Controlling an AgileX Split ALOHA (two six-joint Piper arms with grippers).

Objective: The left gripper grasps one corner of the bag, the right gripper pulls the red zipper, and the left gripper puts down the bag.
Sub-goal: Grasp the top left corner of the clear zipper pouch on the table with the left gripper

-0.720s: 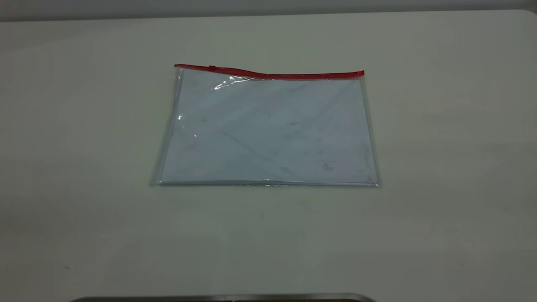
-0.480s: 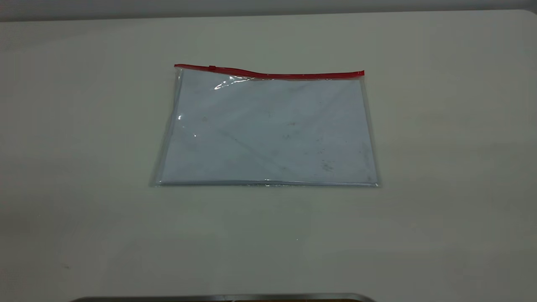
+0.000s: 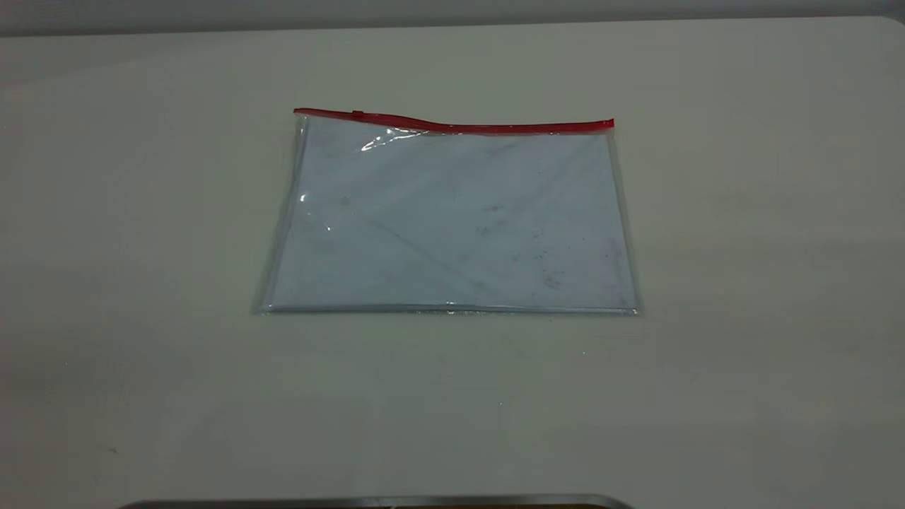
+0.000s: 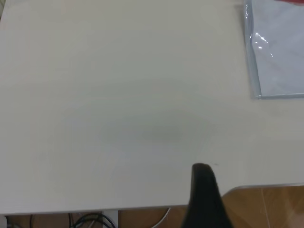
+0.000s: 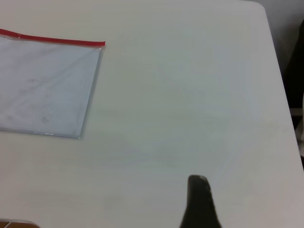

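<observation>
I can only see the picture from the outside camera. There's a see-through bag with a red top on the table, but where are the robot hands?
Observer: The left gripper is away from the bag, above bare table near the table's edge.
Child: And the other hand?
Observer: The right gripper also hangs over bare table, apart from the bag and from the corner where the red zipper ends.
Child: Is anything under the table?
Observer: Yes, the left wrist view shows cables below the table's edge.
</observation>
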